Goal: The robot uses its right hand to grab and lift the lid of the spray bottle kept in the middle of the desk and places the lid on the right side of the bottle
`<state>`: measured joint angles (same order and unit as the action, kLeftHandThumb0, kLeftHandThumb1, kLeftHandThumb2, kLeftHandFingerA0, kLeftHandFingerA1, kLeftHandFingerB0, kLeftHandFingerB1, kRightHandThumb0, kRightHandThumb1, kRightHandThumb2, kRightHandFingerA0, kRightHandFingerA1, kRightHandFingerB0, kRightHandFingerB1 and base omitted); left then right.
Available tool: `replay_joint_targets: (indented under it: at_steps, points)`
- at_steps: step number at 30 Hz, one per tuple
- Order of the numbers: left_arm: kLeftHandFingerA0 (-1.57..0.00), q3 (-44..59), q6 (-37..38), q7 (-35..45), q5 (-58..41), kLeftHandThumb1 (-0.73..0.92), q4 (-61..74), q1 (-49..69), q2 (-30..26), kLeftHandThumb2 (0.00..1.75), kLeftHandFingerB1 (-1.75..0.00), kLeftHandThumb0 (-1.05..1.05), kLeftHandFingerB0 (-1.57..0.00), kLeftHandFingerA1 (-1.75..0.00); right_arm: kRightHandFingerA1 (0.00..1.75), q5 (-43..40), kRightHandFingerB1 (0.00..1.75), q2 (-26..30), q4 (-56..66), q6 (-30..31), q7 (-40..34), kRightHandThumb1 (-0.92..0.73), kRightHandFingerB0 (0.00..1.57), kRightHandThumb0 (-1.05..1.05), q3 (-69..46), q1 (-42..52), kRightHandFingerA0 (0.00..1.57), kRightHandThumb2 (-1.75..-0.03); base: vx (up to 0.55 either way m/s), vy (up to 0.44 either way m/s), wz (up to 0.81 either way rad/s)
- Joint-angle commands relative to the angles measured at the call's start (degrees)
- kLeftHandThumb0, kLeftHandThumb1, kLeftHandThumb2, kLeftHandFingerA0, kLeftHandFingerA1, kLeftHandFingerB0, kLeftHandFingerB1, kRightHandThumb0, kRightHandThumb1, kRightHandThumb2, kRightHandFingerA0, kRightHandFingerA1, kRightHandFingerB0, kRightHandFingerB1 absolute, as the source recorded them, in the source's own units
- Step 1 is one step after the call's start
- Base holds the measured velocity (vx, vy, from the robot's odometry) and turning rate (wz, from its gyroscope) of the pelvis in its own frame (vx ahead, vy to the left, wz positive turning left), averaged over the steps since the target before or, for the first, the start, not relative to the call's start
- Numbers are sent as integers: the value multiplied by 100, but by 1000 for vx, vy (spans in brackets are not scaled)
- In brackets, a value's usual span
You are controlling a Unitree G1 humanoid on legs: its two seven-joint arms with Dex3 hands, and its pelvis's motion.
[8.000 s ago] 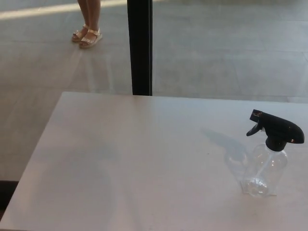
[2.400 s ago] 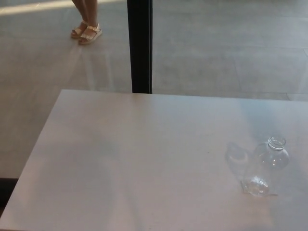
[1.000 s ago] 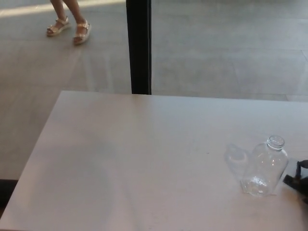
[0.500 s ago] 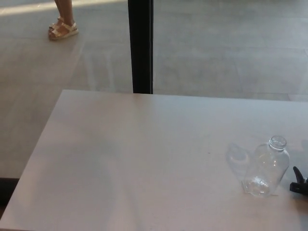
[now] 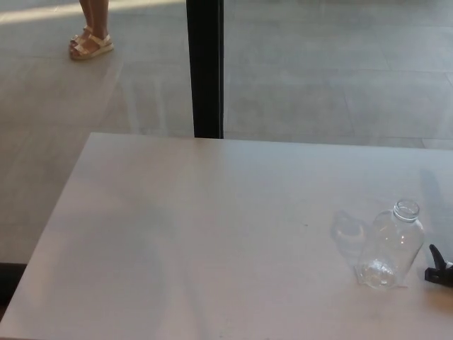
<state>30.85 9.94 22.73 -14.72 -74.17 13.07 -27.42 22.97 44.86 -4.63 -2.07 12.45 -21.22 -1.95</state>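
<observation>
A person's sandalled feet stand on the floor at far left, beyond a dark post. On the white desk, the clear spray bottle stands upright towards the right, its neck uncapped. Just beside it, at the picture's right edge, the black lid lies on the desk, mostly cut off. Neither robot hand is in view, so how either one's fingers stand cannot be told.

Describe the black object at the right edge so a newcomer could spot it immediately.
Start at the white desk and find the clear, uncapped bottle near its right side. Just right of the bottle, cut off by the picture's edge, lies the black spray lid, the only dark thing on the desk.
</observation>
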Motion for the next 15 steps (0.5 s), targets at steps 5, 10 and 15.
replay_joint_targets:
  at_steps: [5,10,15]
  points:
    - [-59,-22,26,-78,-4,91,3,-57,-114,67,-39,-93,-41,-53,24,-2531,25,-327,-2352,474,-152,-75,14,-84,-3826,1127,0,-63,0,0,0]
    - [-58,-35,27,-64,2,92,30,-50,-106,68,-39,-91,-40,-52,24,-3093,26,-971,-3300,799,-920,-72,11,-67,-4298,659,0,-62,0,0,0]
    - [-59,-54,43,-98,21,92,56,-63,-115,68,-40,-90,-41,-53,16,-3418,30,-1197,-4609,855,-1374,-73,6,-61,-4622,150,0,-62,0,0,0]
